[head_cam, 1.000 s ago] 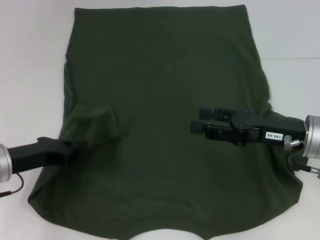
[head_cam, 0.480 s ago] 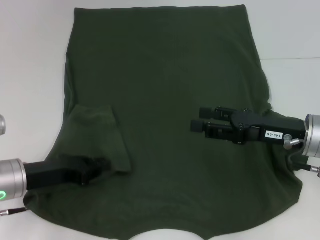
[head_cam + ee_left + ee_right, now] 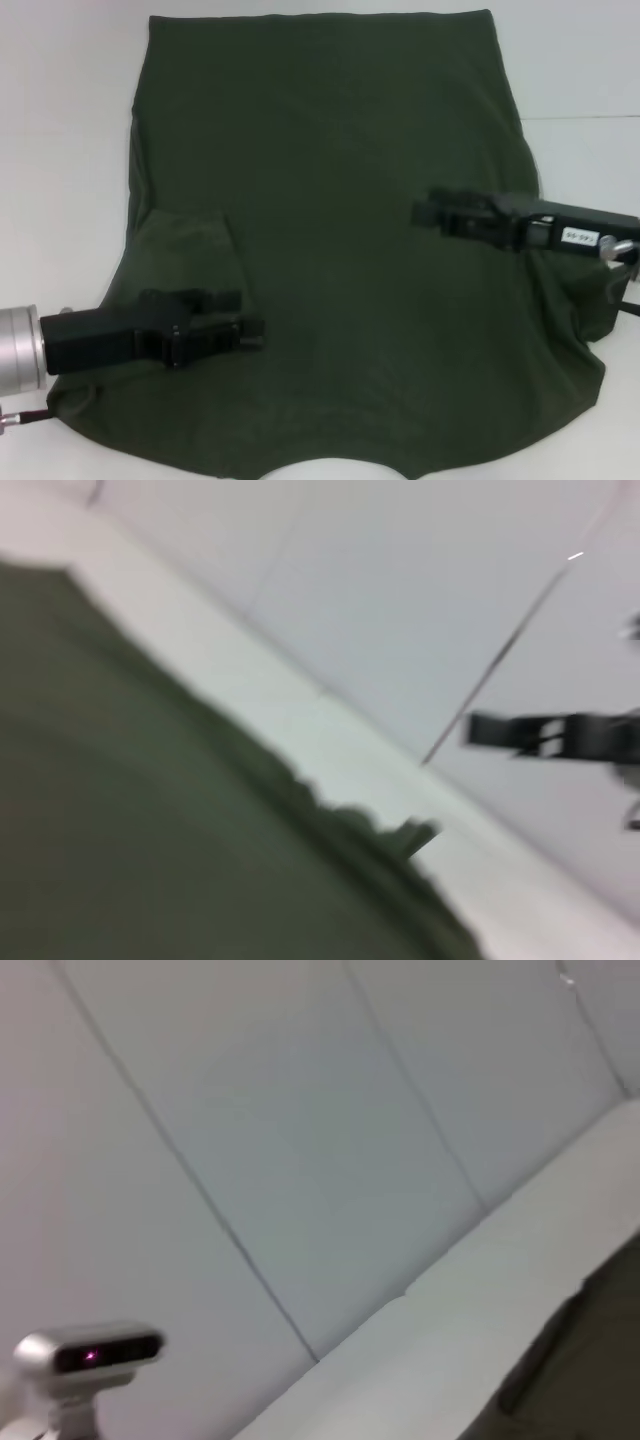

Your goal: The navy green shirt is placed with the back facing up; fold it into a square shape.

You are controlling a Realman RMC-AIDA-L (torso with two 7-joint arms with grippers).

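The navy green shirt [image 3: 330, 150] lies spread flat on the white table [image 3: 60, 150], plain side up, hem at the far side. Its left sleeve [image 3: 185, 255] is folded inward onto the body. My left gripper [image 3: 250, 320] hovers over the shirt just beside that folded sleeve, fingers apart and empty. My right gripper [image 3: 422, 206] is over the shirt's right half, fingers wide apart and empty. The right sleeve is hidden under the right arm. The left wrist view shows the shirt's edge [image 3: 150, 860] and the right gripper [image 3: 480, 730] farther off.
White table surrounds the shirt on the left, right and far sides. The right wrist view shows mostly wall, a strip of table edge, a corner of the shirt [image 3: 600, 1380] and a small camera on a stand [image 3: 90, 1352].
The left gripper let go of the folded sleeve and moved right, over the shirt body. The right gripper drew back to the right and rose a little.
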